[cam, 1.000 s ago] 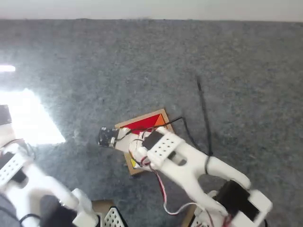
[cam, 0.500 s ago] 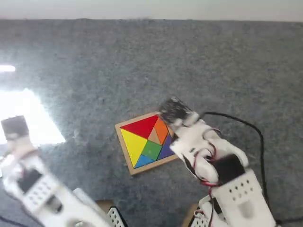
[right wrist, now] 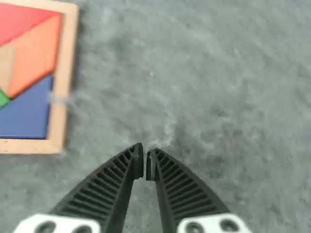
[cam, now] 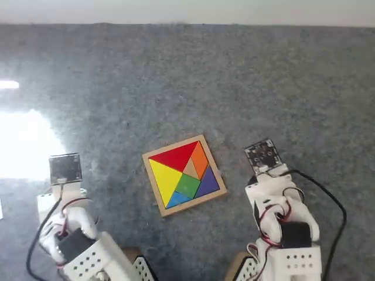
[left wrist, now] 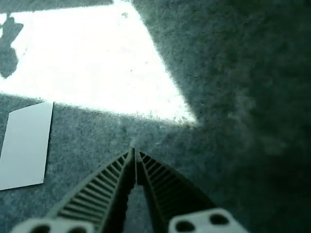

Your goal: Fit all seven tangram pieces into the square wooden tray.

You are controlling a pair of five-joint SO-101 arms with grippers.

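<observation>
Grey, speckled carpet (cam: 176, 76) covers the whole surface. A pale wall strip (cam: 187, 12) runs along the far edge. Bright light patch (cam: 26, 146) glares on the left side, and a white card (left wrist: 26, 145) lies flat just beside it.

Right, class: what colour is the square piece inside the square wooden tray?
Green. The square piece in the square wooden tray shows best in the high view.
</observation>
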